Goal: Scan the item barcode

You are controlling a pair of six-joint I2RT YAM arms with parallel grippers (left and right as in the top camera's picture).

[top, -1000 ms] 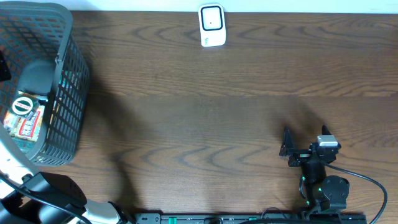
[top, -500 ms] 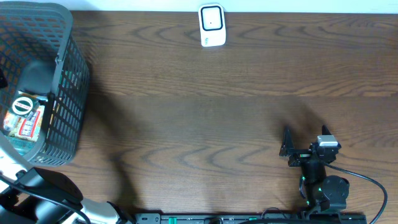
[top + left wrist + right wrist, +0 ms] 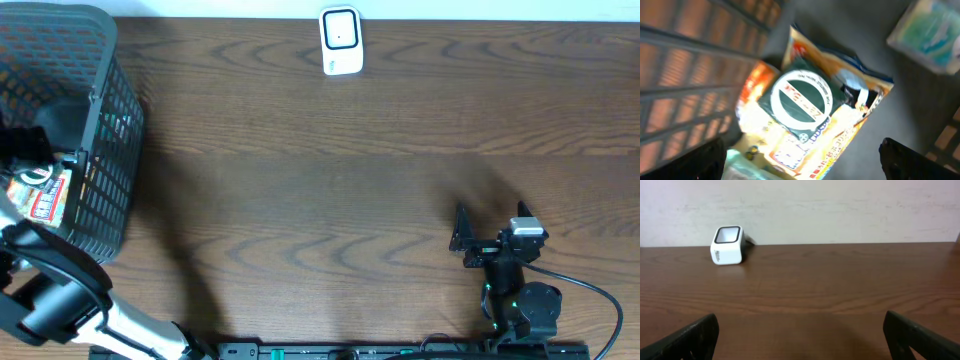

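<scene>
The left tool [image 3: 802,160] hung spread wide inside the dark lattice basket [image 3: 105,130], above the round green-lidded item [image 3: 801,100] lying on glossy orange packets [image 3: 855,127]; the right tool [image 3: 802,340] sat spread over the wood-grain counter [image 3: 330,180], with the boxy white scanner [image 3: 341,42] well apart at its far edge.

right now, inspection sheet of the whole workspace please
surface: dark wood-grain table
job's things: white scanner at the far edge; orange packet with a round green-and-white mark, inside the black basket at the left
clutter: pale blue-green pack, blurred, also in the basket
grippers: left gripper open over the packet; right gripper open, empty, facing the scanner
cables: black cable by the right arm's base
surroundings: pale wall behind the table
</scene>
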